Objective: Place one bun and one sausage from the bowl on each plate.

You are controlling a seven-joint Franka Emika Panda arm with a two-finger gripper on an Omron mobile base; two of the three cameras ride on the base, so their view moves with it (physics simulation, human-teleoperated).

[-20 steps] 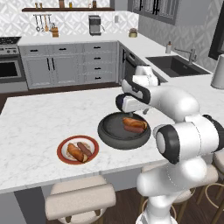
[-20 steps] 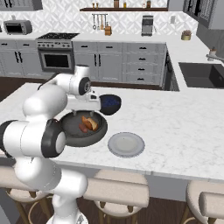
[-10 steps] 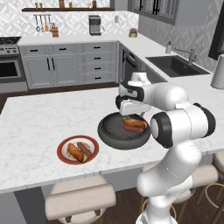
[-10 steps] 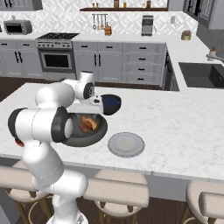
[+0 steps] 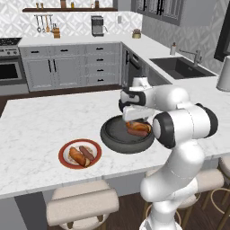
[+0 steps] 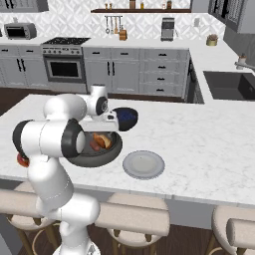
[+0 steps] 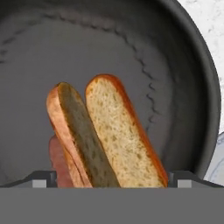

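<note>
From the left base view we begin at the left, where the red-rimmed plate (image 5: pixel 80 154) sits on the white marble counter (image 5: pixel 36 130) at about eight o'clock from the big bowl, carrying one bun (image 5: pixel 76 156) and one sausage (image 5: pixel 86 152) side by side. Next to it, apart from its rim, lies the wide dark grey bowl (image 5: pixel 127 134), with a bun and a sausage heaped toward its right half. Behind that bowl, at roughly one o'clock in the right base view, stands the smaller dark blue bowl (image 6: pixel 124 117), close to the big bowl's far edge. Further right, at about four o'clock from the grey bowl, the plain grey plate (image 6: pixel 143 164) lies bare on the counter, near the bowl but not touching it. The arm's own bulky white links stand between the camera and the bowl, covering part of its near rim in the right base view. The gripper (image 5: pixel 136 117) hangs low over the right half of the grey bowl. In the hand view we look straight down on the split bun (image 7: pixel 103 131), its two halves fanned open, with the sausage (image 7: pixel 60 162) tucked under it at seven o'clock. The two fingertips (image 7: pixel 43 178) show wide apart at either bottom corner, flanking the bun and clasping nothing.
</note>
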